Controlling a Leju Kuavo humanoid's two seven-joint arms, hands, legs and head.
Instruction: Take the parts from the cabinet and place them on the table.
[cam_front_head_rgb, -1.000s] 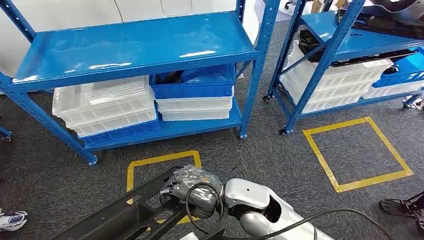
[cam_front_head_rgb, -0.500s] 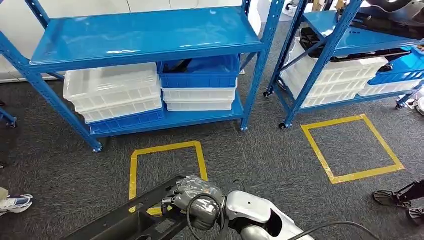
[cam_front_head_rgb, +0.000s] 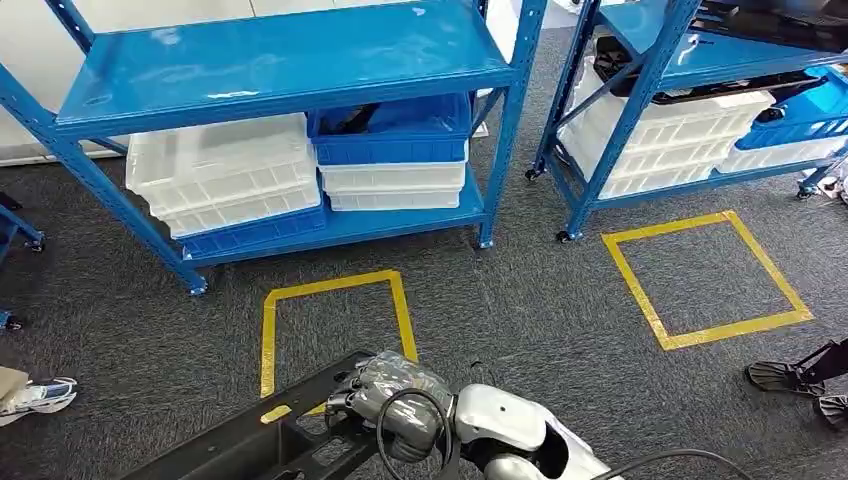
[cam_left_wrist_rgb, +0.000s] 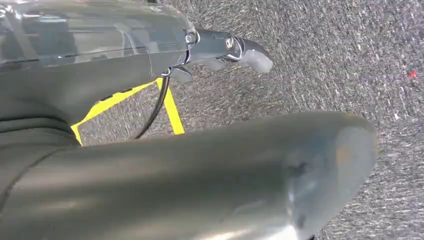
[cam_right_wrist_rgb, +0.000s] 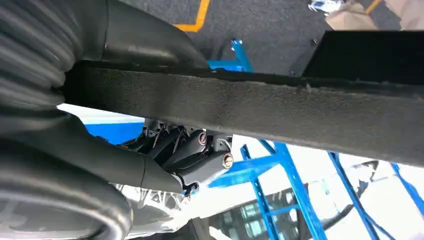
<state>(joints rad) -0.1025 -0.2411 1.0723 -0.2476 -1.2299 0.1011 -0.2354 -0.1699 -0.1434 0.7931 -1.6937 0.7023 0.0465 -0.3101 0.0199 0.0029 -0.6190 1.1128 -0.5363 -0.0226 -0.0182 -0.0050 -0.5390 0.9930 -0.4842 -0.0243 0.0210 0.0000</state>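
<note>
1. I'm looking down at grey carpet (cam_front_head_rgb: 520, 310) with two yellow taped squares, one (cam_front_head_rgb: 335, 325) just ahead of my hand and one (cam_front_head_rgb: 705, 280) off to the right.
2. Beyond them stand two blue shelving racks; the nearer rack (cam_front_head_rgb: 290, 70) holds stacked white trays (cam_front_head_rgb: 225, 180) and a blue bin (cam_front_head_rgb: 390, 135) on its low shelf.
3. At the far right edge I see a person's dark shoes (cam_front_head_rgb: 800, 385).
4. The black part (cam_front_head_rgb: 250, 435), a long flat frame, runs with its long axis from my fingers out toward the lower left, its far end pointing away from the hand.
5. My right hand (cam_front_head_rgb: 385, 390) grips that part at its near end, fingers (cam_right_wrist_rgb: 192, 150) wrapped around the bar; it is carried above the carpet.
6. My left hand (cam_left_wrist_rgb: 150, 165) hangs over the carpet, fingers (cam_left_wrist_rgb: 245, 50) extended with nothing between them.
</note>
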